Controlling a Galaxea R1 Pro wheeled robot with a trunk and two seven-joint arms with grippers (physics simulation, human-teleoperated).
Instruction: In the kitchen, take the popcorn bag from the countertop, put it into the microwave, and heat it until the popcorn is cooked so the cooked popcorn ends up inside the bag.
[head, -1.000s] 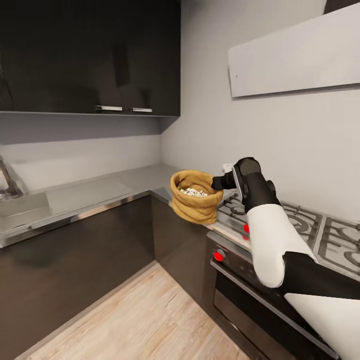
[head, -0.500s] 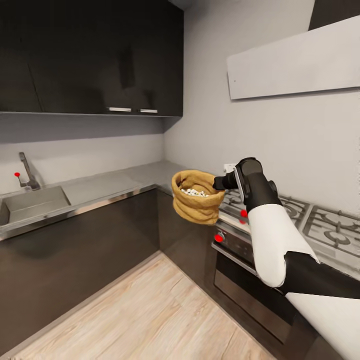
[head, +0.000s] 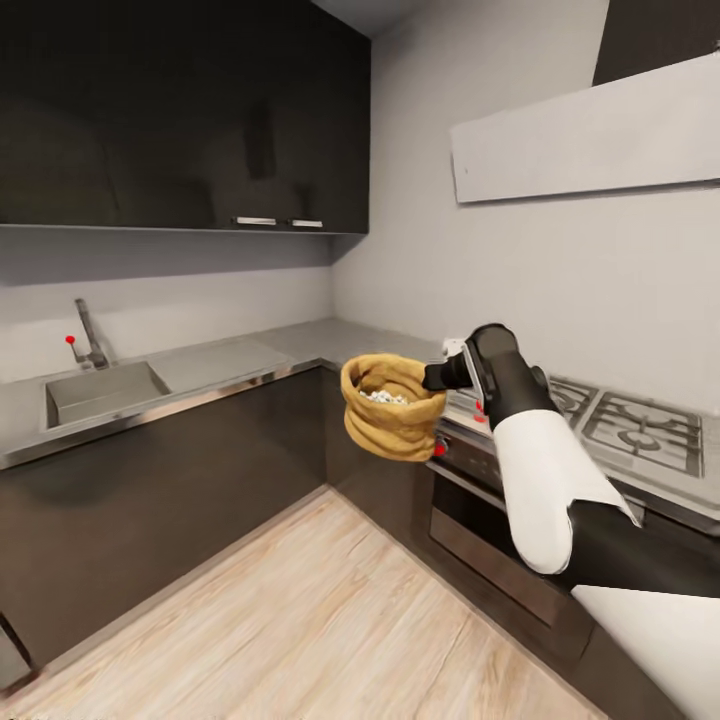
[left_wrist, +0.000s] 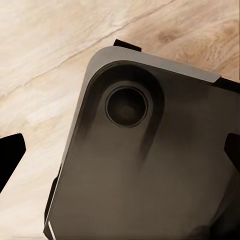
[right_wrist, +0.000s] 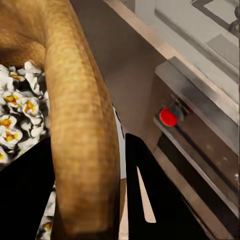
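My right gripper (head: 437, 375) is shut on the thick rim of the popcorn bag (head: 392, 408), a mustard-tan wrinkled sack held upright in the air in front of the hob. Whitish popcorn (head: 382, 397) lies inside it. In the right wrist view the bag's rim (right_wrist: 82, 130) runs between the two black fingers (right_wrist: 157, 200), with popcorn (right_wrist: 20, 115) beside it. The grey countertop (head: 225, 362) runs along the wall behind and to the left of the bag. My left gripper (left_wrist: 120, 152) hangs open above the robot's dark base. The microwave is out of view.
A sink (head: 100, 392) with a faucet (head: 92, 338) is set in the counter at the left. The gas hob (head: 632, 425) and the oven (head: 495, 535) with red knobs (right_wrist: 168, 117) stand at the right, under the white hood (head: 585, 130). Dark wall cabinets (head: 180, 110) hang above; light wood floor (head: 300, 620) lies below.
The camera has turned and pulled back: the sink and faucet have slid into view at the left and more floor shows. The bag stays in my right gripper, held as before.
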